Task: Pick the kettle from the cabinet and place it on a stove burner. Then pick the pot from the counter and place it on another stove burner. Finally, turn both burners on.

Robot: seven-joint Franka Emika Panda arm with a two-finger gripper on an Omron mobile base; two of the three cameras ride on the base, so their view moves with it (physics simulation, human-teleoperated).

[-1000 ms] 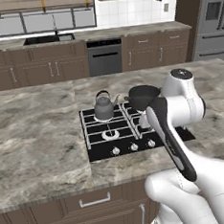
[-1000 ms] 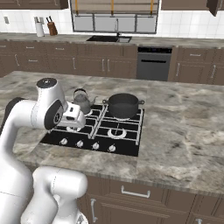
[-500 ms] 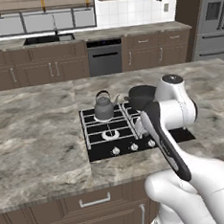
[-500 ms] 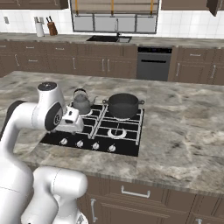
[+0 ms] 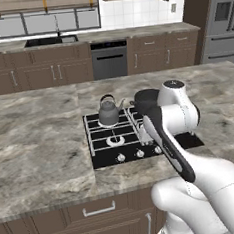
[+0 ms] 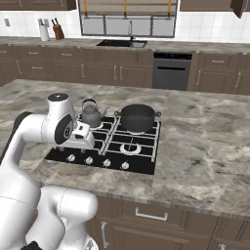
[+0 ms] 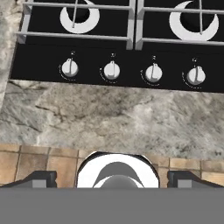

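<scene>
Two vessels on the rear burners.
We see kettle (image 6: pixel 91 114) beside pot (image 6: pixel 137 117); hand (image 7: pixel 111 178) spread apart over four knobs (image 7: pixel 112 70), holding nothing.

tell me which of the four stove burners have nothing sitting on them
The two front burners, next to the knob row: front left and front right. The back two hold the small grey metal kettle and the wide charcoal-black pot.
</scene>
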